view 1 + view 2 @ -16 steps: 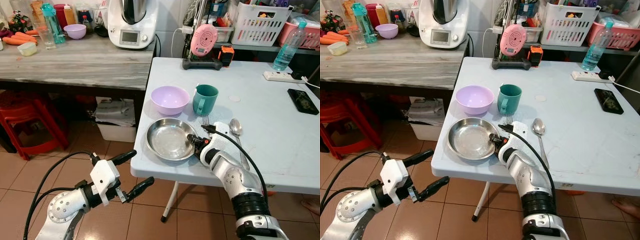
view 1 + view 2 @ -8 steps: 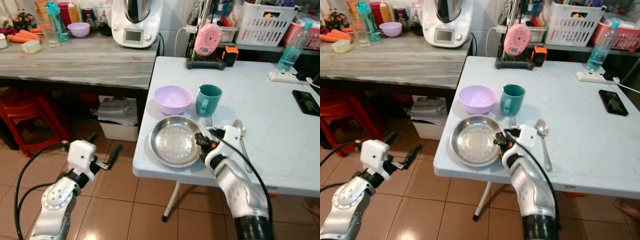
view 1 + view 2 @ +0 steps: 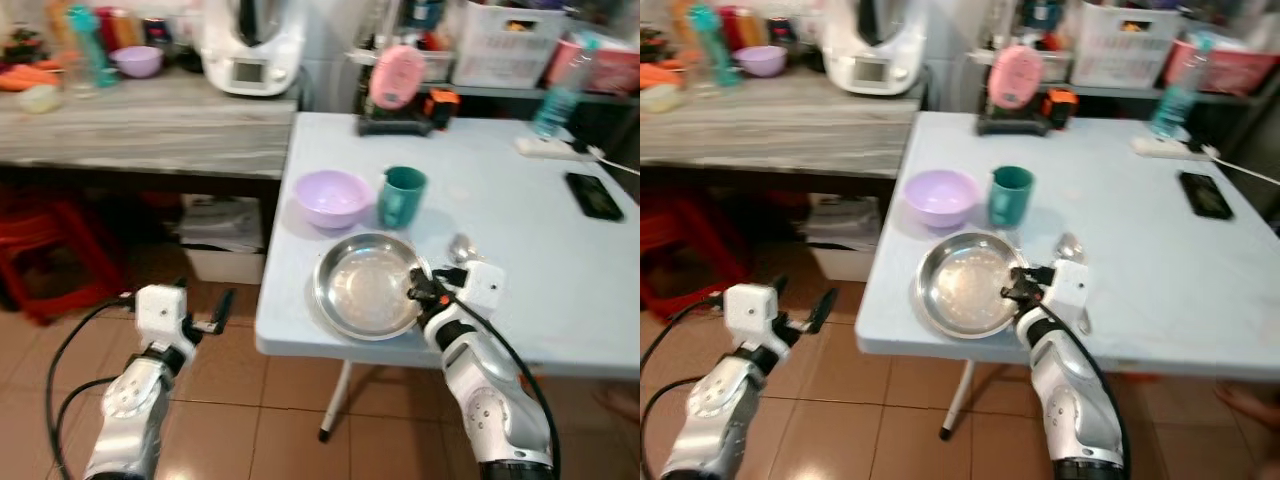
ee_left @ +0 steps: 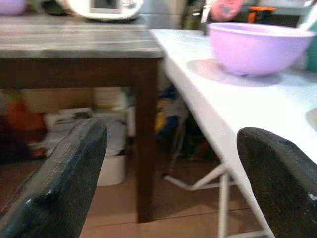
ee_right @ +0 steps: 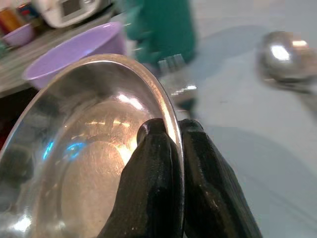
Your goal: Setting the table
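Pinching shiny steel plate (image 3: 368, 290) rim: right gripper (image 5: 166, 135) | left gripper (image 4: 168, 163) jaws wide

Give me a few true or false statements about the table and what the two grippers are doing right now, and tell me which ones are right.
1. The right gripper is pinching the rim of the steel plate. True.
2. The green mug lies tipped on its side. False: it stands upright beside the purple bowl.
3. The left gripper holds the purple bowl. False: it is open and holds nothing, low beside the white table, over the tiled floor.
4. A spoon lies on the table beyond the right gripper. True.
5. The steel plate has food in it. False: its inside is bare and shiny.
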Robot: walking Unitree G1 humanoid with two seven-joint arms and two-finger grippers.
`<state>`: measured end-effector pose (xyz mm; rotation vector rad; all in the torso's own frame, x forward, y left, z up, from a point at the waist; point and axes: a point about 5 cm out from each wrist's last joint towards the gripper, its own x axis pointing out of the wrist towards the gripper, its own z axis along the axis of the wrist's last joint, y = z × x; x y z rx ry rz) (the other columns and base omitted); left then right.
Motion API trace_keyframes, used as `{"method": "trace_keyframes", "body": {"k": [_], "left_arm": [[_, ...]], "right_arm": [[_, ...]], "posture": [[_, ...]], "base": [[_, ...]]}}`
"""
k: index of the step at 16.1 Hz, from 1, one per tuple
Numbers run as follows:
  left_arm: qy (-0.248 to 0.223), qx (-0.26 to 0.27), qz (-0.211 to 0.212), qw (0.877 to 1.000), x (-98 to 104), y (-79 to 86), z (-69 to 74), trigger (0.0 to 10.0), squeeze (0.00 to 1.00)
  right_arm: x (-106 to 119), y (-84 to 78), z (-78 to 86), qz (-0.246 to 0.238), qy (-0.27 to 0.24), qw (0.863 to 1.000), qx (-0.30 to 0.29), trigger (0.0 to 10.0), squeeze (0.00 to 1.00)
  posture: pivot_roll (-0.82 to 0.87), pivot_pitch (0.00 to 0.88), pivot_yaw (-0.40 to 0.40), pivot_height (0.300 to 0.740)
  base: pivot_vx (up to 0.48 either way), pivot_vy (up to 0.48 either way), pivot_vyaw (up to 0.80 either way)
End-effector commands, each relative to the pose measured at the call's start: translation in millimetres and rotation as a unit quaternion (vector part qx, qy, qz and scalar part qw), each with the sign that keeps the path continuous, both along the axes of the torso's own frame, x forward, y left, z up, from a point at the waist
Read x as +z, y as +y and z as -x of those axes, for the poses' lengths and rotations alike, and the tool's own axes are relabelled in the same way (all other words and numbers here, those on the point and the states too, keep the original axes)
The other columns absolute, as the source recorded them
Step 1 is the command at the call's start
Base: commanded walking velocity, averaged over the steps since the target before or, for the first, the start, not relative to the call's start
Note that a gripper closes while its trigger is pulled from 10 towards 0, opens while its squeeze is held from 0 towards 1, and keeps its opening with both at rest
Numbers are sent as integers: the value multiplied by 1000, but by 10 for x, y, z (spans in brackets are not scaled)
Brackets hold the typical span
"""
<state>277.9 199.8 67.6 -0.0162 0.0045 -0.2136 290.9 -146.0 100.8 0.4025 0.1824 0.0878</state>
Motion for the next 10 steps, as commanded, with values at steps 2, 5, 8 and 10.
{"method": "trace_keyframes", "body": {"k": [2,5,8,10], "left_arm": [[-5,7,1,1000,20,13,-33,10000,0],[-6,8,3,1000,2,-10,-39,10000,0],[-4,6,5,1000,-1,-31,-51,10000,0],[-4,5,4,1000,1,-33,-57,10000,0]], "right_arm": [[60,-32,2,9,-13,1000,-9,10000,0],[56,-26,10,7,-14,1000,-8,10000,0],[57,-15,13,5,-15,1000,-7,10000,0],[55,-10,17,4,-16,1000,-7,10000,0]], "posture": [[10,0,-32,740],[5,0,-37,740],[5,0,-33,740],[2,0,-29,740]], "base": [[0,311,-781],[0,321,-763],[0,341,-735],[0,373,-681]]}}
